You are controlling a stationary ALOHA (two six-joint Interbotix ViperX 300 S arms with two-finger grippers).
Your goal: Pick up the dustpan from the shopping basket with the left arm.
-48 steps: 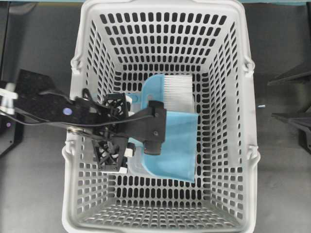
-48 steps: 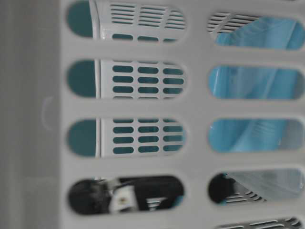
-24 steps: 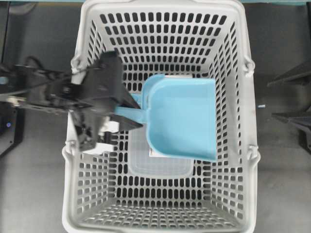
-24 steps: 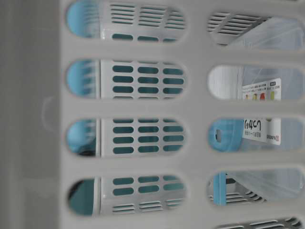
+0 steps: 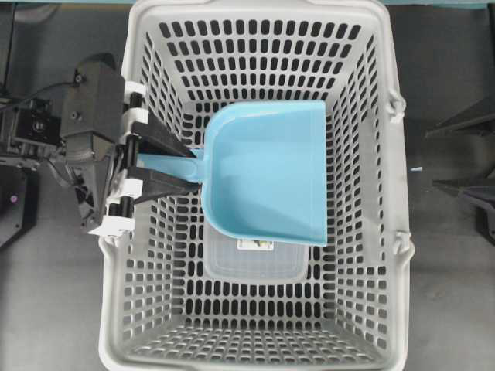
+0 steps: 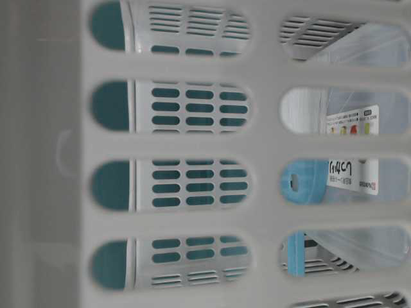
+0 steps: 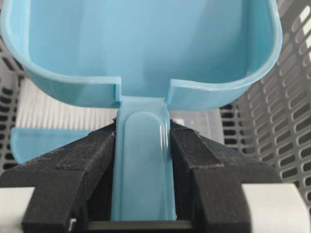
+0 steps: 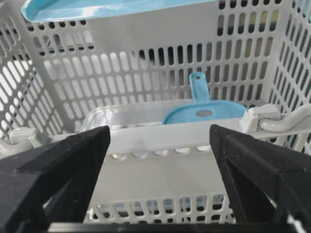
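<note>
The light blue dustpan hangs level above the floor of the grey shopping basket, tray to the right, handle to the left. My left gripper is shut on that handle, with one black finger pressed on each side, and its body sits over the basket's left wall. In the right wrist view the dustpan's edge shows high at the top. My right gripper stands open outside the basket's near wall with nothing between its fingers. It shows at the right edge of the overhead view.
A blue hand brush with white bristles lies on a clear plastic container on the basket floor under the dustpan. The dark fingers of my right gripper sit right of the basket. The table-level view shows the basket's slotted wall and, through its slots, the container and part of the brush.
My left gripper has risen from the basket floor and drawn back to the left with the dustpan in it. The brush stayed below and is now covered from above.
</note>
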